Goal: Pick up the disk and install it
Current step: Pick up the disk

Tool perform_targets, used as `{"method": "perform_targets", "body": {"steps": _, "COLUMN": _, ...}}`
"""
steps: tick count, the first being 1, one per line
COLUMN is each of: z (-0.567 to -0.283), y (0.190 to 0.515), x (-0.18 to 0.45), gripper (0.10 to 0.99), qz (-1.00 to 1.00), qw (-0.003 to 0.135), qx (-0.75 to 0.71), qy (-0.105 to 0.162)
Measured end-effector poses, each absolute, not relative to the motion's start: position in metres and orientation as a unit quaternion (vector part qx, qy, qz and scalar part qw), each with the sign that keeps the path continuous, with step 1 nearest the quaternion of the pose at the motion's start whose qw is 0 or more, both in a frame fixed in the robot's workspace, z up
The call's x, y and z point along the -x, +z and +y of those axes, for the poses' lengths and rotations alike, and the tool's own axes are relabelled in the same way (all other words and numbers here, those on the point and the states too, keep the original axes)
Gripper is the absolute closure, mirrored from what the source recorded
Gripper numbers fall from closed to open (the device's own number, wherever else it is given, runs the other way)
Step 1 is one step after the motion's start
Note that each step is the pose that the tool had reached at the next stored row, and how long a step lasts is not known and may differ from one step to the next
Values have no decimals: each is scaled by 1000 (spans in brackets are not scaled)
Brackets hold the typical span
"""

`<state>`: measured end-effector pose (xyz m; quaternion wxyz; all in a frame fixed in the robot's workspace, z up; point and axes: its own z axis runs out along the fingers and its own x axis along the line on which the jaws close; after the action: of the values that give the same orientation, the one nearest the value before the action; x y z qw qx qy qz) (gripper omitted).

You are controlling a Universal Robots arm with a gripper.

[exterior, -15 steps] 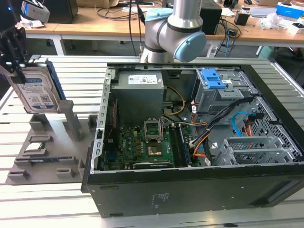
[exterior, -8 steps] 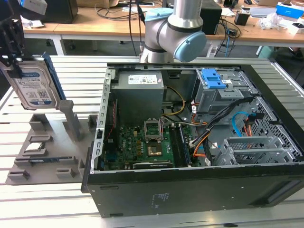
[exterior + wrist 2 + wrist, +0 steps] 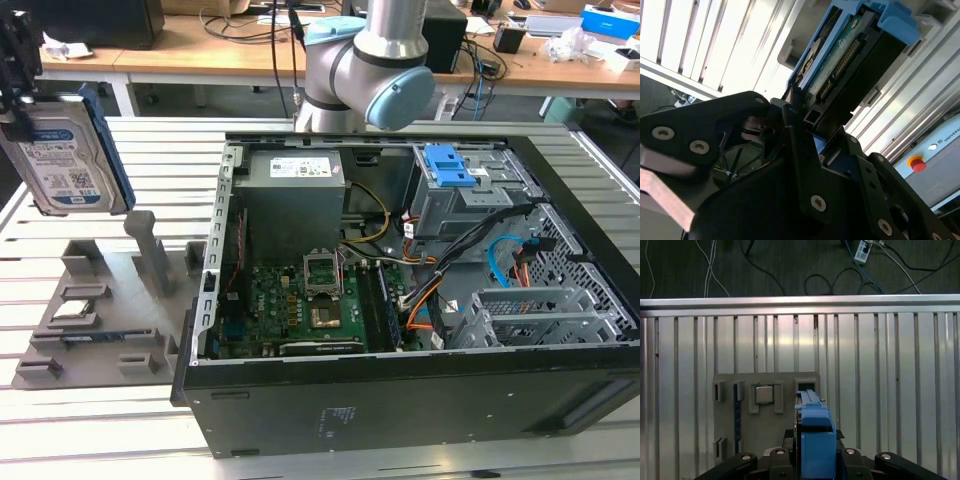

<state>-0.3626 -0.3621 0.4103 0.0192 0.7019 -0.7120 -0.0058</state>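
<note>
The disk [image 3: 68, 160], a silver hard drive with a white-and-blue label in a blue bracket, hangs upright in the air at the exterior view's left, above the grey parts fixture [image 3: 100, 300]. My gripper [image 3: 22, 105] is shut on its upper end. In the second wrist view the black fingers [image 3: 792, 117] clamp the disk [image 3: 850, 55] near its connector edge. The first wrist view looks down along the disk's blue bracket [image 3: 816, 432], with the gripper [image 3: 815, 457] closed around it above the fixture [image 3: 765, 410].
An open computer case [image 3: 420, 290] lies on the slatted metal table [image 3: 100, 420], with a grey drive bay and blue latch [image 3: 447, 165] at its far side. A small silver processor chip [image 3: 72, 310] sits in the fixture. The arm's base and shoulder stand behind the case.
</note>
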Motion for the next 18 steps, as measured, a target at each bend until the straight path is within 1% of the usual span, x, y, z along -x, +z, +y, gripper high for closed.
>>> {"method": "perform_targets", "body": {"steps": 18, "z": -362, "y": 465, "x": 362, "gripper": 718, "qz": -712, "qw": 20, "qx": -702, "qy": -5}}
